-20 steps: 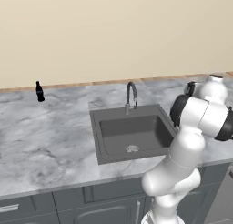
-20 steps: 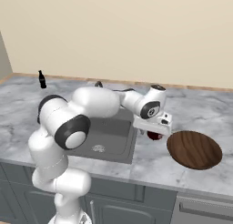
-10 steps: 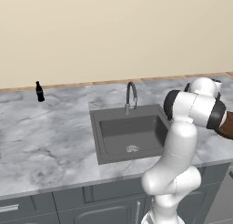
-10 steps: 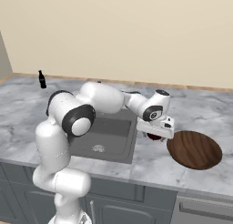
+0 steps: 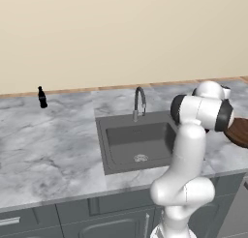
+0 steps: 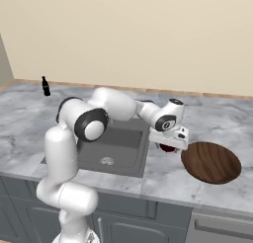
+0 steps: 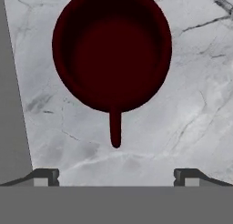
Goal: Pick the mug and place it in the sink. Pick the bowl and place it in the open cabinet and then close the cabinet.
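Far left on the marble counter [image 6: 29, 108] stands a small black bottle [image 6: 46, 87]. Next comes the sink [image 6: 116, 148] with its curved faucet [image 5: 140, 102]. Just right of the sink my hand [image 6: 169, 144] hovers over the mug [image 7: 112, 50], which looks dark red, upright on the counter, handle pointing toward me. My fingers [image 7: 45, 176] stand wide apart, gripping nothing. Just beyond, farthest right, lies the bowl [image 6: 211, 162].

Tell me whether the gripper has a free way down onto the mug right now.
Probably yes. The gripper hangs over the dark red mug, jaws wide apart, and only bare marble counter lies between them. The mug's handle points toward the fingers; the bowl sits off to one side.
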Controlling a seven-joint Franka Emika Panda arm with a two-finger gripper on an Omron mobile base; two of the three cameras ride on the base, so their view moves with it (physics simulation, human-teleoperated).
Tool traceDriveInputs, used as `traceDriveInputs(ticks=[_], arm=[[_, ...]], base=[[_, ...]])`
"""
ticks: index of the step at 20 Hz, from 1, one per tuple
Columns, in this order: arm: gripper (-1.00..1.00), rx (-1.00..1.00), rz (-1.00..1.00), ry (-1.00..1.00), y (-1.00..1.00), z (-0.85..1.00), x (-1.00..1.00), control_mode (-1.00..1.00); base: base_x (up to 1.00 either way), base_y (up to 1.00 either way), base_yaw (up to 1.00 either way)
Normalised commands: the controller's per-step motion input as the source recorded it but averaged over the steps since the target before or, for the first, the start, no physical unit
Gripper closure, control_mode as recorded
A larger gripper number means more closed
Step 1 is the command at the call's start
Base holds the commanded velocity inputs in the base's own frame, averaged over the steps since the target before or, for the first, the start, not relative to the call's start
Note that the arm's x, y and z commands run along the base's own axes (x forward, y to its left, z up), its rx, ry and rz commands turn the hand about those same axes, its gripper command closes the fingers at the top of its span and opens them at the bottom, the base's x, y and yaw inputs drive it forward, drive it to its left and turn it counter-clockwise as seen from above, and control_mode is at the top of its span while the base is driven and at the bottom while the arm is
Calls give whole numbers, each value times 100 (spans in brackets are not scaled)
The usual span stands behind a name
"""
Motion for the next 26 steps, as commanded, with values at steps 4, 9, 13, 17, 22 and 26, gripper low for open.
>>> traceDriveInputs(ticks=[4,9,13,17,22,26], arm=[[-100,0,0,1,0,-9,38,-100],[-100,0,0,3,-3,-10,35,-100],[-100,2,0,3,-14,-15,26,-100],[-100,4,0,3,-23,-18,15,-100],[-100,3,0,1,-18,-23,1,-100],[-100,0,0,0,0,-21,-9,-100]], base=[[0,0,0],[0,0,0],[0,0,0],[0,0,0],[0,0,0],[0,0,0]])
